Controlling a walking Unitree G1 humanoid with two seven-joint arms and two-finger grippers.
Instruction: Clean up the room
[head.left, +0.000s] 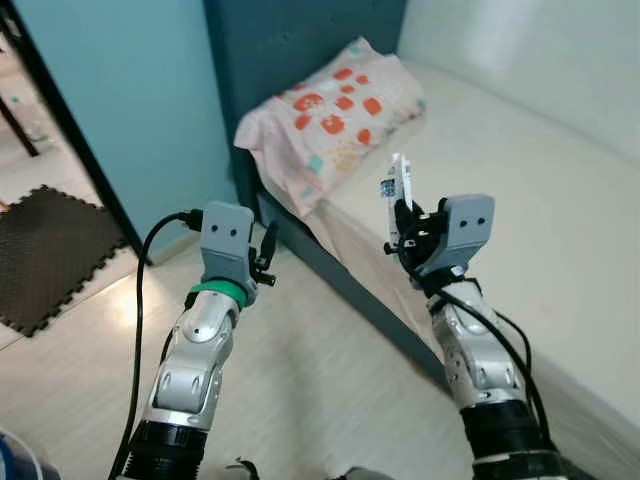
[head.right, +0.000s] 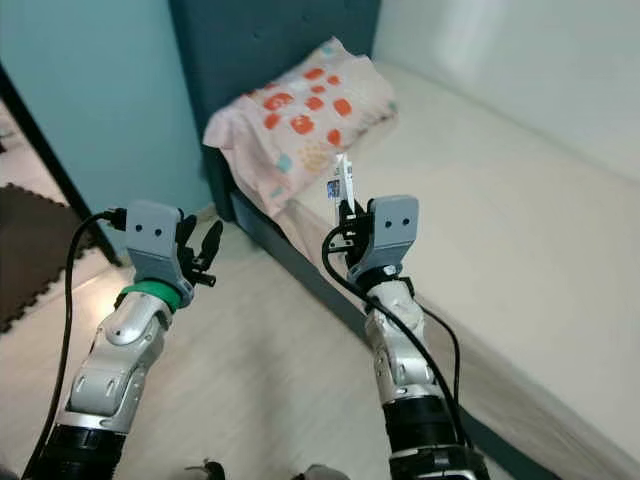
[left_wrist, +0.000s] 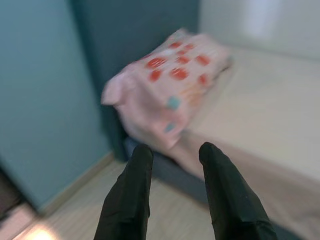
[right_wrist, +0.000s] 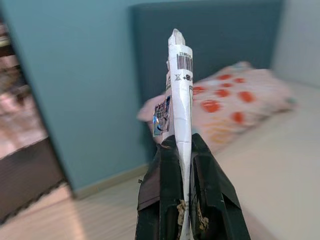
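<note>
1. the bed (head.left: 560, 200) takes up the robot's right side, bare pale mattress running back to a dark blue headboard (head.left: 290, 40), with teal wall beside it and pale floor (head.left: 300, 360) in front. a walking robot this close to the bed edge could clip the frame with its right arm and jolt what it carries.
2. a pink pillow (head.left: 330, 120) with orange spots lies at the head of the bed, one corner hanging over the side; it looks likely to slide off if brushed.
3. the right gripper (head.left: 408, 232) is raised near the bed edge, fingers closed tight on a flattened white wrapper (right_wrist: 179, 85) with a barcode, held upright.
4. the wrapper is thin and pinched only at its lower end, so i judge it could slip or fold out during a fast swing.
5. the left gripper (left_wrist: 172, 165) is raised over the floor, fingers parted and holding nothing; its loose cable (head.left: 140, 300) could snag.
</note>
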